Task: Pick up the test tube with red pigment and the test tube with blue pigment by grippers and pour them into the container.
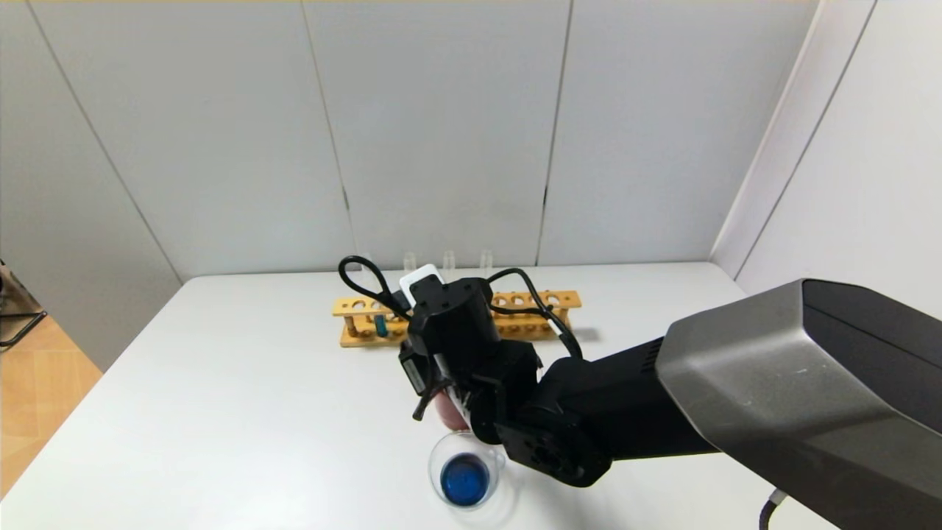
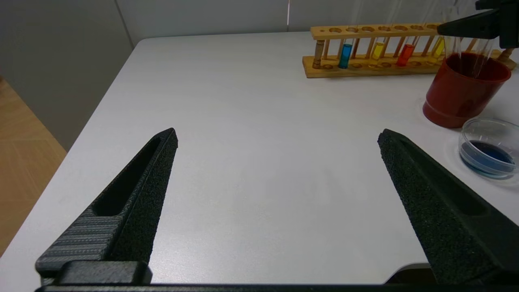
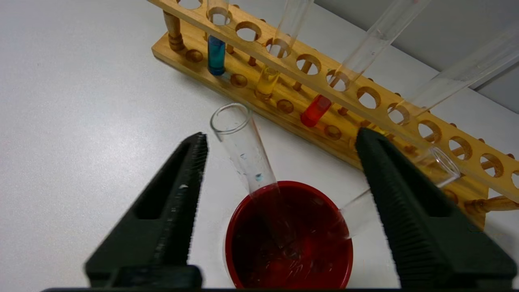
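Nearest the head camera, at six o'clock on the tabletop (image 1: 221, 412), the container (image 1: 465, 471) holds blue liquid. Left hand (image 2: 277, 138) hovers high, fingers spread, empty. At twelve o'clock the wooden rack (image 3: 344, 101) carries the test tube with blue pigment (image 3: 216, 52), then the test tube with red pigment (image 3: 344, 79). Right hand (image 3: 279, 140), spread, gripping nothing, hangs over the dark red cup (image 3: 288, 239), where two empty tubes (image 3: 243, 150) lean.

Rack (image 1: 456, 318) stands behind the cup (image 3: 288, 237) — container (image 1: 466, 471) nearest, in front of both.
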Controlling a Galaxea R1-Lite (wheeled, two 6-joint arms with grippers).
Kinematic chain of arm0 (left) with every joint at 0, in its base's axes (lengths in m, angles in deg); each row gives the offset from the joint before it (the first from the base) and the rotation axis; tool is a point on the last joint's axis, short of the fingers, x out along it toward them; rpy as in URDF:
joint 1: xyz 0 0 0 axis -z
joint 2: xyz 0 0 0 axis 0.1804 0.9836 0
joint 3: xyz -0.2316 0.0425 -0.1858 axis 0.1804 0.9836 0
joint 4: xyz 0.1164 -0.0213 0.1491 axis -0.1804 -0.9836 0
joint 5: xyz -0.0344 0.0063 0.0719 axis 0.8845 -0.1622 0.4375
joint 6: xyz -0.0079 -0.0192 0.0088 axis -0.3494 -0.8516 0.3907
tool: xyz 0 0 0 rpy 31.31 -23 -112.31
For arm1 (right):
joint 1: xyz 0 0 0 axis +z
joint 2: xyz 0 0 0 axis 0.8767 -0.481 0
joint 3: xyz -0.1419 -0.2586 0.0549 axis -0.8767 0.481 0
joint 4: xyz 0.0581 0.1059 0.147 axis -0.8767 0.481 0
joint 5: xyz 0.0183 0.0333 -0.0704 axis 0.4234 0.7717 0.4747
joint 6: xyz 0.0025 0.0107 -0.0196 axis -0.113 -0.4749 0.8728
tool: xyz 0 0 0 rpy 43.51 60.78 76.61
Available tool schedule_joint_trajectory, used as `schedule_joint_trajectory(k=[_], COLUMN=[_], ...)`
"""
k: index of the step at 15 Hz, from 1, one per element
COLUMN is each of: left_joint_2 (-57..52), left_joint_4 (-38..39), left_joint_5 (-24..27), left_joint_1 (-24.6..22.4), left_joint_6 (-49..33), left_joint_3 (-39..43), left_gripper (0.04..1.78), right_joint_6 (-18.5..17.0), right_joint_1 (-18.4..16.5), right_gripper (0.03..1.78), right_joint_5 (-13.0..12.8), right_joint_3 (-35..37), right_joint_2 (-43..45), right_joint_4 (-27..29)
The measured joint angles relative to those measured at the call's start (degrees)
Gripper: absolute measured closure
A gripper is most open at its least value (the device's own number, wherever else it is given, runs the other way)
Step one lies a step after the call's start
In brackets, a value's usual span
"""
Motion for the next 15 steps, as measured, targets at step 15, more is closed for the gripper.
schedule_joint_trajectory(k=[15], left_joint_2=[0.0], left_joint_4=[0.0], left_joint_5=[0.0], left_joint_1=[0.0], left_joint_6=[-0.02], left_joint_3=[0.0], left_gripper=[0.07], right_joint_6=[13.76], right_joint_1=[-6.36], right_gripper=[0.06], right_joint_5=[-2.51], right_joint_3=[-4.52], right_joint_2=[19.21], right_joint_4=[0.13])
